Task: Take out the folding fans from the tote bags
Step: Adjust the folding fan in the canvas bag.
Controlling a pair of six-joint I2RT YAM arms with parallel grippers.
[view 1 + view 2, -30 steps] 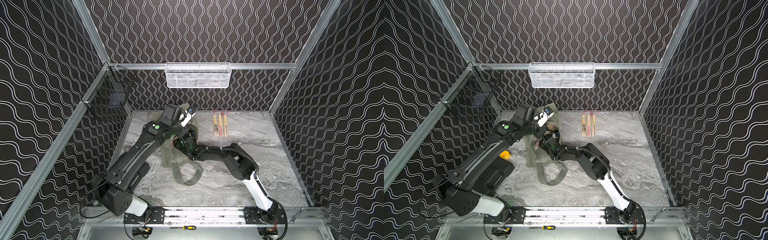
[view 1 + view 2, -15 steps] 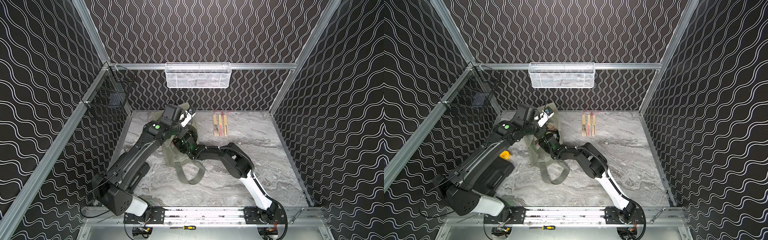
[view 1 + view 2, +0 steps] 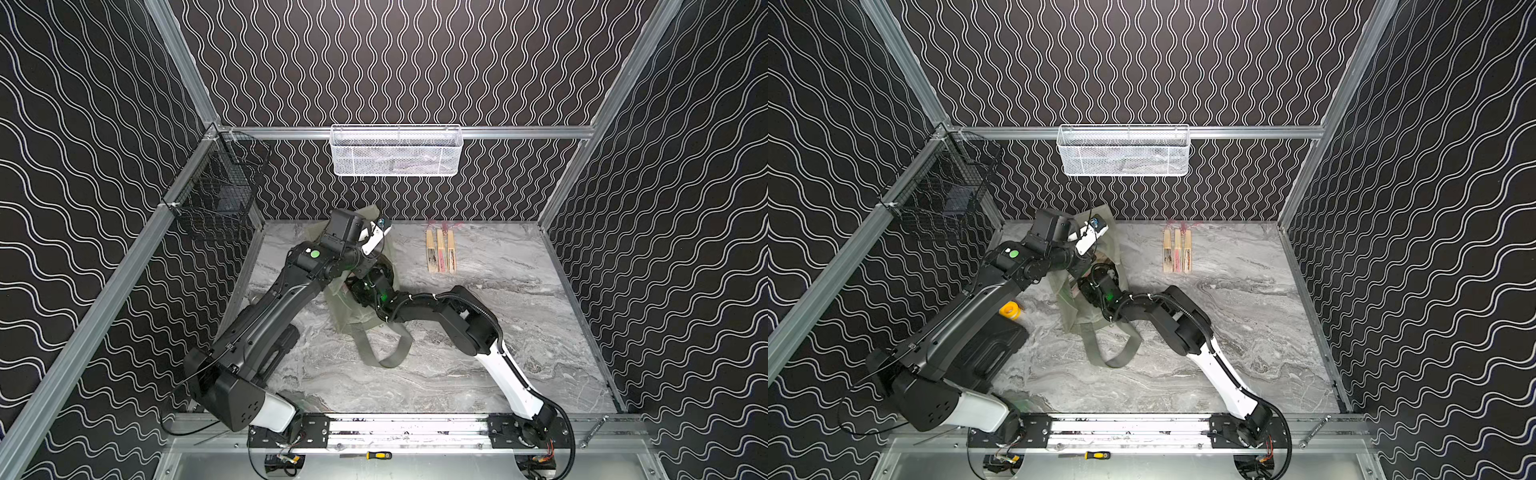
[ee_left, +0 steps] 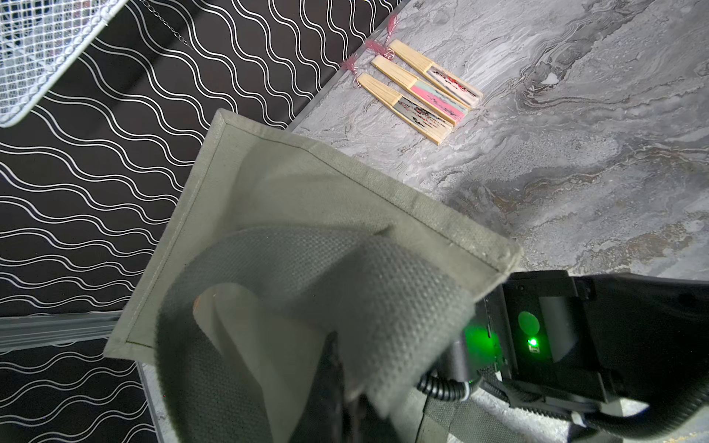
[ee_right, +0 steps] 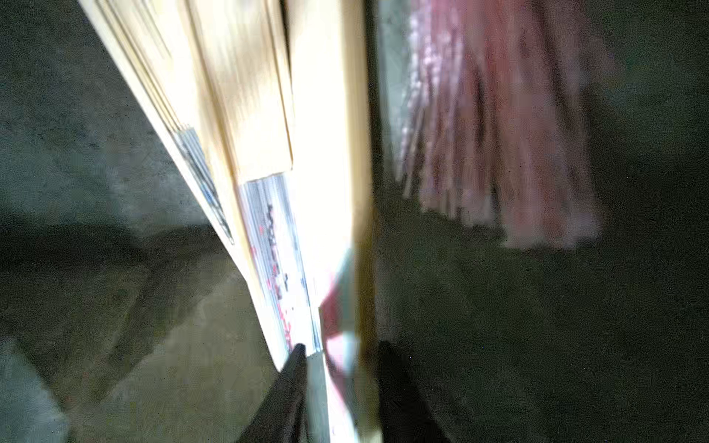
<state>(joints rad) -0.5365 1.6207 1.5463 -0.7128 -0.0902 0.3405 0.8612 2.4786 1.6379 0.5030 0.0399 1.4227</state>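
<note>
The grey-green tote bag [image 3: 345, 311] lies on the marble floor, its mouth lifted by my left gripper [image 4: 345, 391], which is shut on the bag's fabric by a strap. My right gripper [image 5: 341, 351] is inside the bag, out of sight in both top views. Its two black fingers close on either side of one folding fan [image 5: 333, 230]. More light-wood fans [image 5: 245, 96] and a pink tassel [image 5: 498, 134] lie beside it in the bag. Three folding fans [image 3: 440, 251] lie side by side on the floor near the back wall, also in the left wrist view [image 4: 418, 92].
A white mesh basket [image 3: 395, 151] hangs on the back rail and a black wire basket [image 3: 216, 199] on the left rail. A yellow roll [image 3: 1010, 310] sits beside the left arm. The bag's strap loop [image 3: 382, 353] trails toward the front. Patterned walls enclose three sides.
My right arm has pushed slightly further into the bag and its jaws have narrowed around a fan. The left arm holds the bag as before.
</note>
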